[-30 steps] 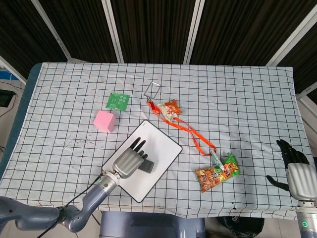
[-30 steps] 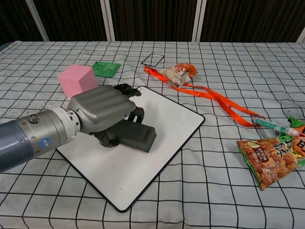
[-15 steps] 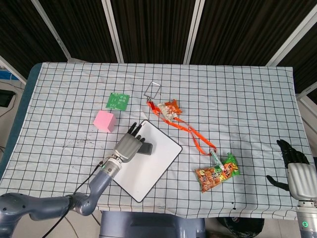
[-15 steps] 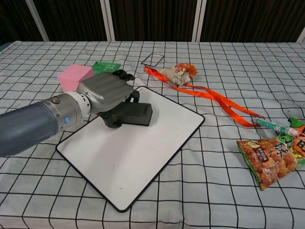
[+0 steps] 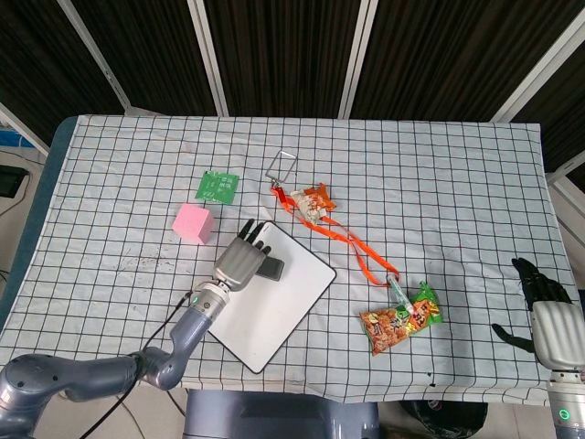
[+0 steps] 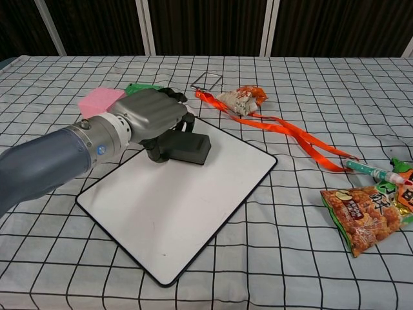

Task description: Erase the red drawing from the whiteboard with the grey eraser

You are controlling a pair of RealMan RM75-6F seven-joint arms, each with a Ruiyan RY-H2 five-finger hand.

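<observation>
The checked tablecloth covers the whole table; we take the whiteboard as our landmark, lying near the cloth's front edge with one corner toward the robot. In the chest view we see no red marks on its exposed white surface.

The left hand reaches in over the far-left part of the whiteboard, palm down, fingers curled over the grey eraser, which it grips and which rests on the board near its far corner. The right hand appears only in the head view, well to the right of the whiteboard at the cloth's near-right edge; we see its dark fingers spread apart and holding nothing.

An orange lanyard trails from just beyond the whiteboard's far corner out to the right. A snack packet printed with red-orange food lies right of the board, with a green top. A pink cube sits just left of the board's far edge, partly hidden by the left hand in the chest view. A crumpled orange-and-white wrapper lies beyond the board on the lanyard. A green sachet lies beyond the cube. A thin wire loop lies beyond the board's far corner.
</observation>
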